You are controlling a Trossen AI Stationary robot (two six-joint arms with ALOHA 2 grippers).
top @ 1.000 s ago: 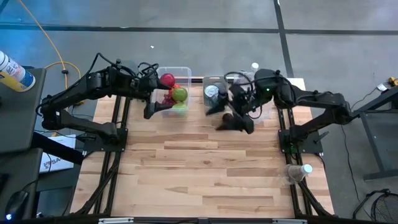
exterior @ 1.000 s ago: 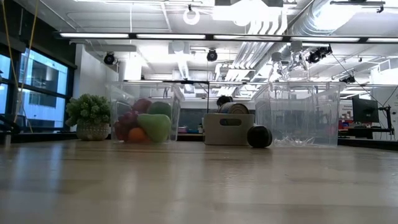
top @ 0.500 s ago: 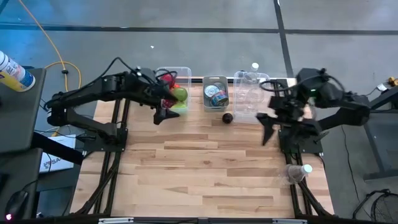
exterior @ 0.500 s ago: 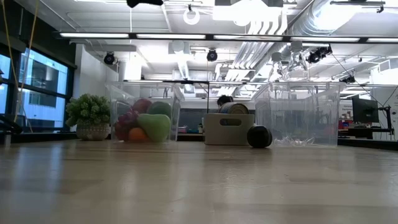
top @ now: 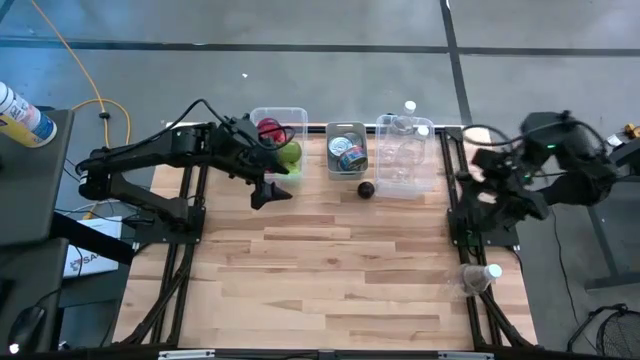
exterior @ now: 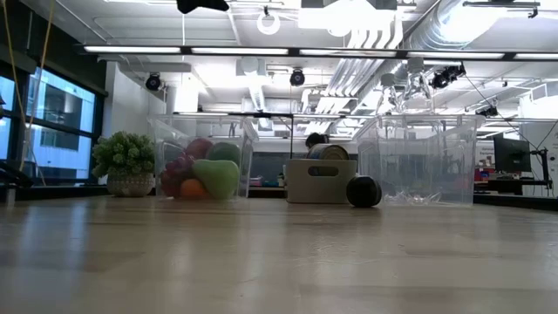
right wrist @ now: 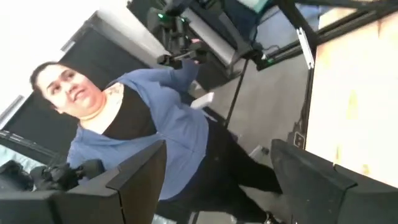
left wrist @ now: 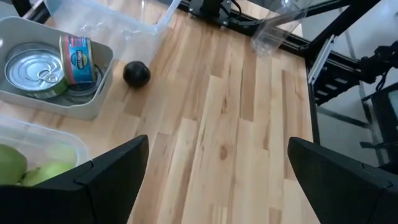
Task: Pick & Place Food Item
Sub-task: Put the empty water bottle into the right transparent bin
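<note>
Almost no lettering can be read anywhere. The can (left wrist: 76, 59) lying in the grey tray (left wrist: 93, 106) has a blue and red label, but its print is too small to make out. The white bottle (top: 22, 115) off the table's left also carries marks that stay illegible.

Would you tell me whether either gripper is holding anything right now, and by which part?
Nothing is held. The left gripper stands open and empty above the table; the right gripper is open and empty too.

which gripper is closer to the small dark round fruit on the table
Left. The left gripper hovers just left of the small dark round fruit; the right gripper sits above the table's right edge.
</note>
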